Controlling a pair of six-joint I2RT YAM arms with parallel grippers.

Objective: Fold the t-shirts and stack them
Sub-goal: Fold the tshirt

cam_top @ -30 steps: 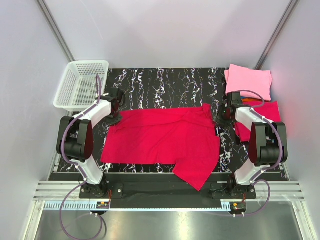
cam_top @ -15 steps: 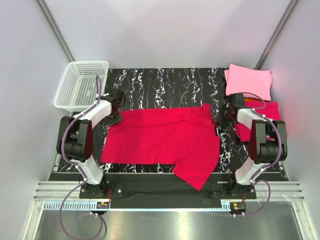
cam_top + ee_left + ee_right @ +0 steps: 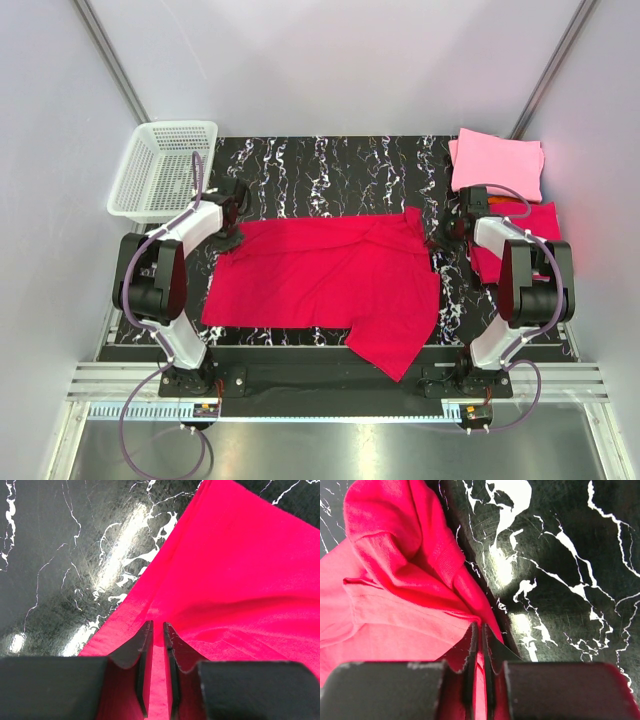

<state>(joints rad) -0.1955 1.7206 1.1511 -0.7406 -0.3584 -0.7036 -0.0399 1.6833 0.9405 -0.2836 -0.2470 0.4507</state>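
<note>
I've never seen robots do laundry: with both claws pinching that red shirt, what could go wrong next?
The left gripper and right gripper each pinch only a thin edge of the red t-shirt, so it might slip free when lifted. Part of it hangs over the near edge of the table, which could drag the cloth askew. The bunched cloth by the right gripper may leave a crooked fold.

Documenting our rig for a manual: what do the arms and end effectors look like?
Left arm and right arm: black joints, white links, purple cables looping alongside. Left end effector and right end effector: two thin, flat black fingers each.
</note>
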